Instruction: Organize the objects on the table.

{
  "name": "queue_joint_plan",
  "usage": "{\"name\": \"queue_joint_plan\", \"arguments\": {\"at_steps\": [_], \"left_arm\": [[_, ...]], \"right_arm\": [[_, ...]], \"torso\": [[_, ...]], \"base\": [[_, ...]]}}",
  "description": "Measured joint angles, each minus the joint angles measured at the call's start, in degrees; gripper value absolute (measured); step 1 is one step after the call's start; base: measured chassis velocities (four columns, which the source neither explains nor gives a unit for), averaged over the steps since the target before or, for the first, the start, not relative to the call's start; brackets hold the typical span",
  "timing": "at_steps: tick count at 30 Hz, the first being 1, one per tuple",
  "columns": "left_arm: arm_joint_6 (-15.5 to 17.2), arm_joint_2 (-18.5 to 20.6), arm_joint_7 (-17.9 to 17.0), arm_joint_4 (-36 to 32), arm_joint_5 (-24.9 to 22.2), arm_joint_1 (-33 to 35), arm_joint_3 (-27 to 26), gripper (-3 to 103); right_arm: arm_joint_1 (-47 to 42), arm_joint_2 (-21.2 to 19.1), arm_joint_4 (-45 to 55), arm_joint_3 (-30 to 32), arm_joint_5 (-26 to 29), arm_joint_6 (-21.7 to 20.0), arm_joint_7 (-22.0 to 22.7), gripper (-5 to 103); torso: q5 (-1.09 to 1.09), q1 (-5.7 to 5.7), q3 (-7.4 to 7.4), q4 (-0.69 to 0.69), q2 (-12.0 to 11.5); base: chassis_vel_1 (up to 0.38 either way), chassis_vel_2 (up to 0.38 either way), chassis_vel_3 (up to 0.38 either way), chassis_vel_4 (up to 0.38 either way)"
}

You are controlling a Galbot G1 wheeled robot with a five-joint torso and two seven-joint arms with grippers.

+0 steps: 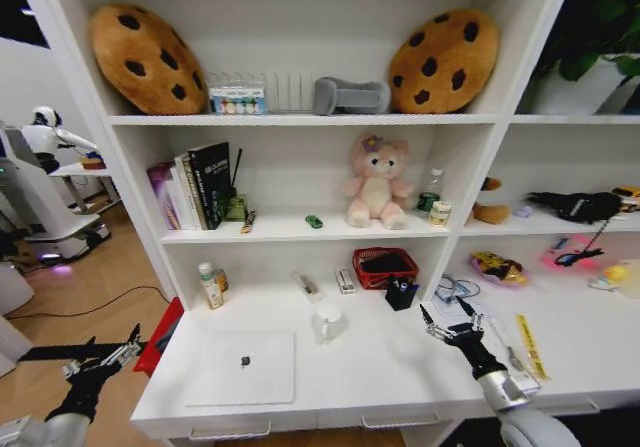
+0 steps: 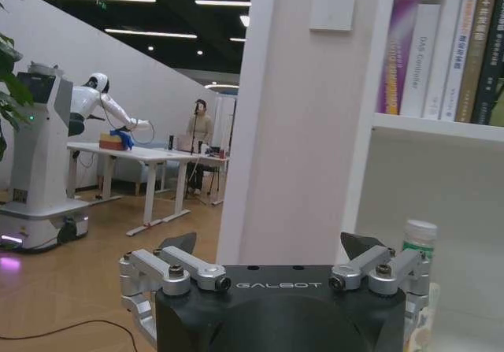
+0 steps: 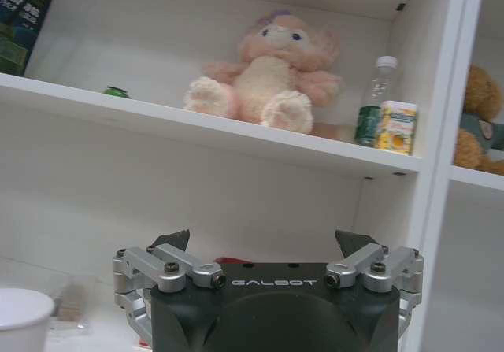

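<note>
Right gripper [image 1: 446,324] open, empty, hovering over the right part of the long white bench [image 1: 400,372]. White ceramic mug [image 1: 327,321] stands to its left, at mid-bench. Left gripper [image 1: 108,352] open, empty, off the bench's left end; closed silver laptop [image 1: 243,367] lies nearer it.

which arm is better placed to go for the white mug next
Probably the right. The right pincer hangs open over the desk, a short way from the white mug with bare desktop between them. The left pincer, also open, sits off the desk's left end, beyond the laptop.
</note>
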Motion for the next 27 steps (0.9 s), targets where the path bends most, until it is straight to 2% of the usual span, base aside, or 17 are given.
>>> {"name": "queue_joint_plan", "arguments": {"at_steps": [3,5,8,9,13,21,27], "left_arm": [[0.0,0.0,0.0,0.0,0.0,0.0,0.0,100],[0.0,0.0,0.0,0.0,0.0,0.0,0.0,100],[0.0,0.0,0.0,0.0,0.0,0.0,0.0,100],[0.0,0.0,0.0,0.0,0.0,0.0,0.0,100],[0.0,0.0,0.0,0.0,0.0,0.0,0.0,100],[0.0,0.0,0.0,0.0,0.0,0.0,0.0,100],[0.0,0.0,0.0,0.0,0.0,0.0,0.0,100]], "right_arm": [[0.0,0.0,0.0,0.0,0.0,0.0,0.0,100],[0.0,0.0,0.0,0.0,0.0,0.0,0.0,100],[0.0,0.0,0.0,0.0,0.0,0.0,0.0,100],[0.0,0.0,0.0,0.0,0.0,0.0,0.0,100],[0.0,0.0,0.0,0.0,0.0,0.0,0.0,100],[0.0,0.0,0.0,0.0,0.0,0.0,0.0,100],[0.0,0.0,0.0,0.0,0.0,0.0,0.0,100]], "torso": [[0.05,0.01,0.01,0.02,0.0],[-0.04,0.00,0.00,0.00,0.0],[0.00,0.01,0.00,0.00,0.0],[0.00,0.01,0.00,0.03,0.0],[0.04,0.01,0.01,0.01,0.0],[-0.01,0.01,0.01,0.00,0.0],[0.00,0.02,0.01,0.01,0.0]], "base": [[0.234,0.271,-0.226,-0.211],[0.174,0.129,-0.188,-0.173],[0.126,0.087,-0.106,-0.110],[0.000,0.000,0.000,0.000],[-0.030,-0.021,0.034,0.025],[-0.045,-0.052,0.019,0.028],[0.084,-0.025,-0.085,0.047]]}}
